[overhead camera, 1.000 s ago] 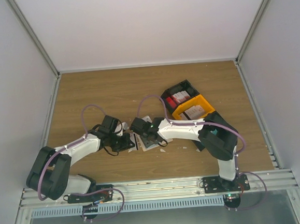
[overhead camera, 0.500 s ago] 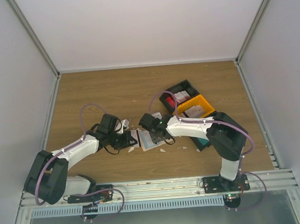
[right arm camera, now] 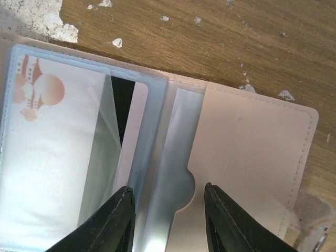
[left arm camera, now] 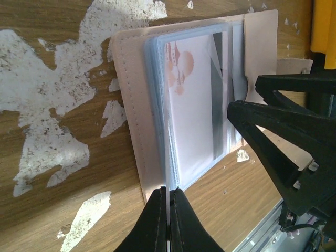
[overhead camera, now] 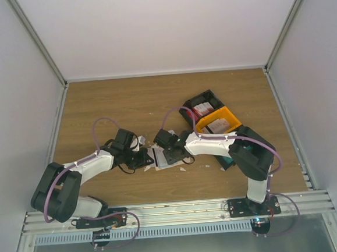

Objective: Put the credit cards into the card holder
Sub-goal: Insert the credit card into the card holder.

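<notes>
The beige card holder lies open on the wood, its clear sleeves fanned up. A white credit card with an orange print and a dark stripe sits inside one sleeve. My left gripper is shut on the thin edge of a clear sleeve at the holder's near edge. My right gripper hovers open over the holder's inner flap. Its fingers straddle an empty clear pocket beside the white card without pinching it. From above, both grippers meet at the holder.
A black bin and a yellow bin holding more cards stand right of the holder, behind the right arm. White crumbly scraps dot the wood around the holder. White walls close in the table on three sides.
My right gripper's jaws have narrowed from wide apart to about half, and it has shifted slightly over the holder. The left gripper has kept its grip in place.
</notes>
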You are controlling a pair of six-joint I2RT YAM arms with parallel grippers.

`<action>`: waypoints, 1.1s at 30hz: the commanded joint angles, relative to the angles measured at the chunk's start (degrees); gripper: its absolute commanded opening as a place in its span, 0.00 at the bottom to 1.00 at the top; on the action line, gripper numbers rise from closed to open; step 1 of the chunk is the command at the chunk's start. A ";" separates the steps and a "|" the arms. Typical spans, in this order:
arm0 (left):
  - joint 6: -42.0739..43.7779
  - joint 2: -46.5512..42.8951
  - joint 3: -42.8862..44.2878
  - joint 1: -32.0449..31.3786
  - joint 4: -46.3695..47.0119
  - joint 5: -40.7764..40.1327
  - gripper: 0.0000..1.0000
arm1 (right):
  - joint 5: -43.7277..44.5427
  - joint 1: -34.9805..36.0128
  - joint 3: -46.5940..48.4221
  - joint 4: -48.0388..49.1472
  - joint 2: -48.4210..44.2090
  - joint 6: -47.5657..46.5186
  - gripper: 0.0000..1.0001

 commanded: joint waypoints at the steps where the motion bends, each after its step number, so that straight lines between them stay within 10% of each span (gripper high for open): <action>1: 0.27 0.45 -0.55 -0.35 0.97 -1.93 0.00 | 3.11 0.15 0.13 -1.36 -1.95 2.00 0.38; 33: 1.49 -2.12 -0.14 -0.33 -1.38 -2.04 0.00 | -11.96 -3.65 -7.71 7.82 -0.62 -0.73 0.22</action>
